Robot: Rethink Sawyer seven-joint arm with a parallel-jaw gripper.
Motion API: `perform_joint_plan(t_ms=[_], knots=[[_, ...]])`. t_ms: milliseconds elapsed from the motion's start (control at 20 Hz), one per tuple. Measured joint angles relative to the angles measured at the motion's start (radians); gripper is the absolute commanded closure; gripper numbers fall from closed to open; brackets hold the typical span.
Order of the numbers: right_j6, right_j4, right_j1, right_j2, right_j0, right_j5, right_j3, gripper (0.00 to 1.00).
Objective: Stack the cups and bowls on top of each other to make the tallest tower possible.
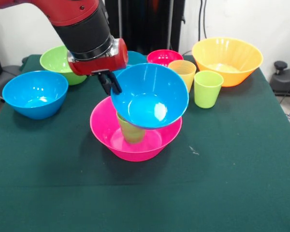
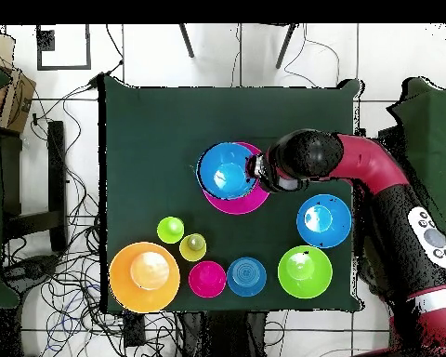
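Note:
My gripper (image 1: 109, 83) is shut on the rim of a medium blue bowl (image 1: 150, 96) and holds it tilted, open side toward the camera, over the wide pink bowl (image 1: 135, 151). A green cup (image 1: 130, 131) stands inside the pink bowl, partly hidden under the blue bowl. In the overhead view the gripper (image 2: 256, 173) sits at the right rim of the held blue bowl (image 2: 227, 172), which covers most of the pink bowl (image 2: 238, 207). I cannot tell whether the blue bowl touches the cup.
On the table stand another blue bowl (image 1: 35, 94), a green bowl (image 1: 62, 62), a small blue bowl (image 1: 136, 58), a small red bowl (image 1: 164, 56), a yellow-orange cup (image 1: 182, 72), a lime cup (image 1: 207, 88) and a large orange bowl (image 1: 227, 60).

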Motion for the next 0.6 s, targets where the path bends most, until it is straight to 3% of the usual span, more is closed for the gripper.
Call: perform_joint_plan(t_ms=[600], knots=[[0.0, -0.008, 0.03, 0.012, -0.003, 0.0, -0.011, 1.0]])
